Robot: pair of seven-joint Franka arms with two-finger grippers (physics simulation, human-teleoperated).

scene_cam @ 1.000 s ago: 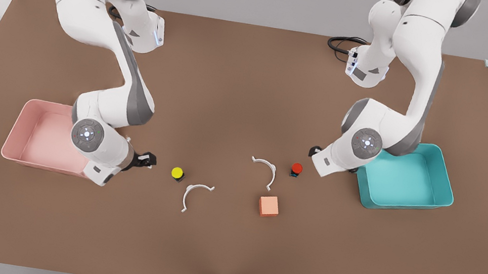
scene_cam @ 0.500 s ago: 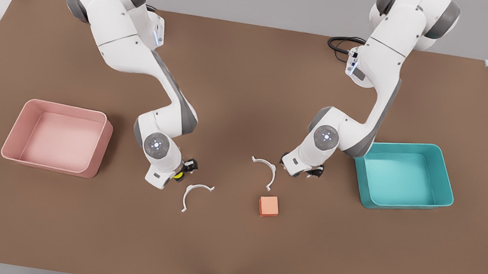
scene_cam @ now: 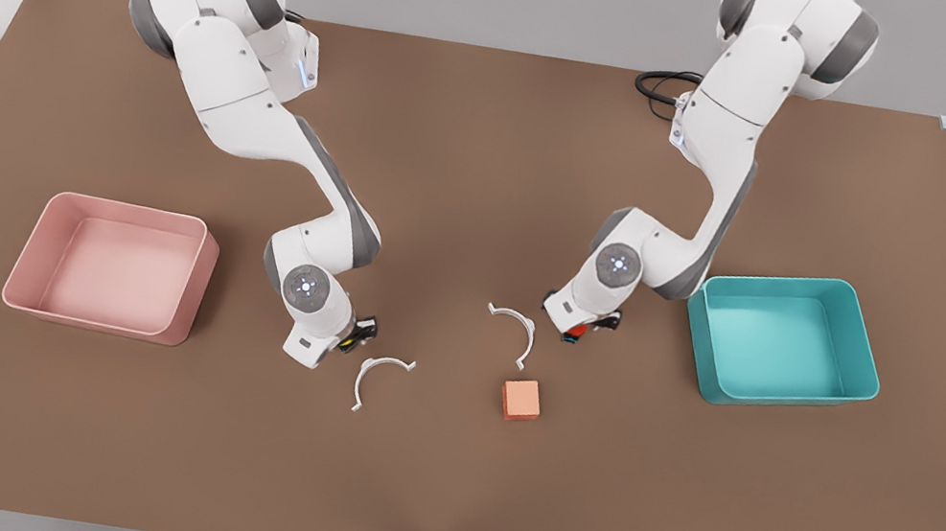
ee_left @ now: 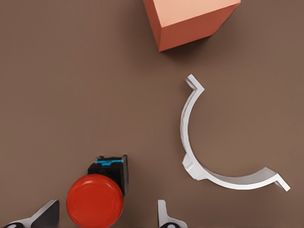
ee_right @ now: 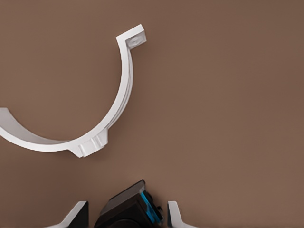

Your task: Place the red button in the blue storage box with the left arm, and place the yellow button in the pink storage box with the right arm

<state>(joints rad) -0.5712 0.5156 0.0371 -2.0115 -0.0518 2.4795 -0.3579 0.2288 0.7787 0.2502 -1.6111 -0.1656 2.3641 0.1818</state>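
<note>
Grippers are both down low on the brown table now. The left gripper is at the red button, fingers spread on either side of the cap with clear gaps, not clamped on it. That button sits on the table near the middle, well apart from the blue storage box towards the front view's right edge, mostly hidden under the wrist in the front view. A white curved clip lies just beside it, and the salmon-orange cube sits a little further towards the near edge.

Over on the other side, the right gripper straddles the yellow button; in the right wrist view only its black base shows between the parted fingers, so nothing is gripped yet. A second white clip lies just beside it. The pink storage box stands well apart near the front view's left edge. Neither button is in a box.
</note>
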